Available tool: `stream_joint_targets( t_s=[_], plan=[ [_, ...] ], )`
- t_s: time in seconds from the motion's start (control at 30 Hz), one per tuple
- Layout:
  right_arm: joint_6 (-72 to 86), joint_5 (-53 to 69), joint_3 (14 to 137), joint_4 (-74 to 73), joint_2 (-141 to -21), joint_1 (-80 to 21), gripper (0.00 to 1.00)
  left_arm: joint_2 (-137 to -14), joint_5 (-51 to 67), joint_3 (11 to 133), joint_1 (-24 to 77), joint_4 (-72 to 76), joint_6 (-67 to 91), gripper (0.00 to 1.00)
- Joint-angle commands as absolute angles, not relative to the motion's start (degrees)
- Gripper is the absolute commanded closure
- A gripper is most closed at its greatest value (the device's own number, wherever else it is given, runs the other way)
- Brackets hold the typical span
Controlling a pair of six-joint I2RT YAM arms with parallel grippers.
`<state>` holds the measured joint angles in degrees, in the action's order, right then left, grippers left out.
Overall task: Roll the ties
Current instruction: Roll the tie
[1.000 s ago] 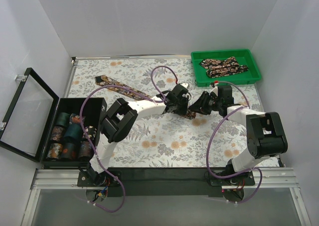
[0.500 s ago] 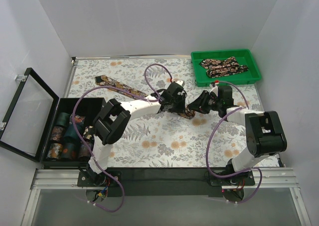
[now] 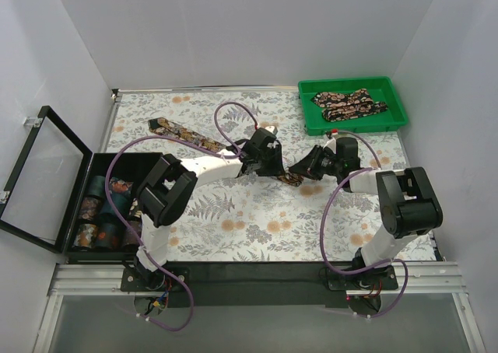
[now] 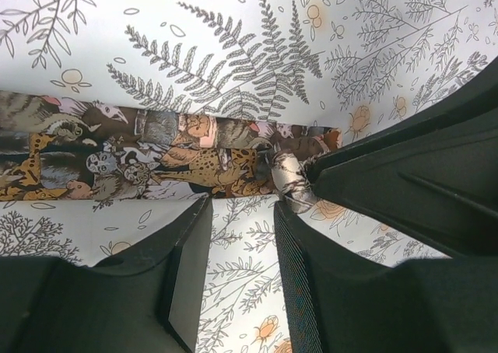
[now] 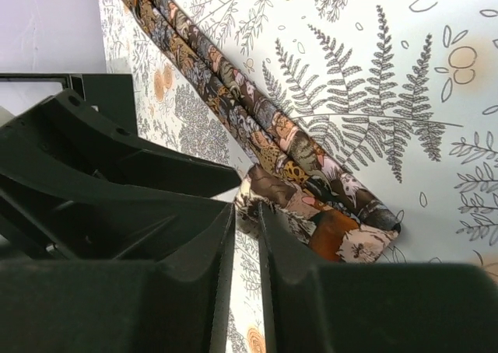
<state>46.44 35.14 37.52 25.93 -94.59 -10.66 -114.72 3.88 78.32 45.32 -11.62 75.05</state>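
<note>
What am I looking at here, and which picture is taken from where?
This is a robot with a left arm and a right arm, bolted side by side. The wide picture looks down from above; the two close-ups come from a camera on each wrist. On the fern-print tablecloth lies a long patterned tie. A green tray holds more ties, and a black box holds rolled ones. The left claw stands open at the tie's edge, holding nothing. The right claw has its fingers nearly together at the tie's folded end; whether it grips is unclear.
</note>
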Motion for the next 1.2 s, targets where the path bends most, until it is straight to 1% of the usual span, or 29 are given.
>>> stream_joint_targets(
  t_s=[0.0, 0.07, 0.27, 0.5, 0.6, 0.7, 0.97, 1.17],
  plan=[
    [48.34, 36.12, 36.57, 31.81, -95.89, -11.42, 0.8, -110.04, 5.98, 77.0, 44.83, -9.41, 77.25, 0.64],
    [49.22, 36.21, 36.12, 33.48, -96.5, -11.51, 0.83, -109.78, 6.41, 76.2, 44.65, -8.71, 78.22, 0.64],
    [50.71, 36.04, 34.63, 37.35, -97.91, -11.95, 0.84, -108.11, 7.03, 72.43, 43.59, -6.07, 81.64, 0.64],
    [51.06, 35.42, 33.58, 39.9, -99.4, -12.66, 0.85, -107.4, 9.31, 70.05, 42.63, -2.73, 84.81, 0.57],
    [51.42, 35.42, 33.22, 40.69, -99.93, -12.57, 0.85, -108.19, 11.07, 70.22, 42.63, -1.76, 86.22, 0.56],
    [51.68, 35.42, 32.96, 41.31, -100.11, -12.57, 0.85, -109.51, 12.39, 70.14, 42.63, -0.88, 87.71, 0.56],
    [52.21, 35.42, 32.61, 42.63, -100.11, -12.57, 0.86, -112.06, 13.45, 70.23, 42.63, -0.35, 89.47, 0.62],
    [52.56, 35.42, 32.34, 43.24, -100.2, -12.74, 0.86, -113.03, 11.52, 69.52, 42.63, -1.05, 89.47, 0.62]
  ],
)
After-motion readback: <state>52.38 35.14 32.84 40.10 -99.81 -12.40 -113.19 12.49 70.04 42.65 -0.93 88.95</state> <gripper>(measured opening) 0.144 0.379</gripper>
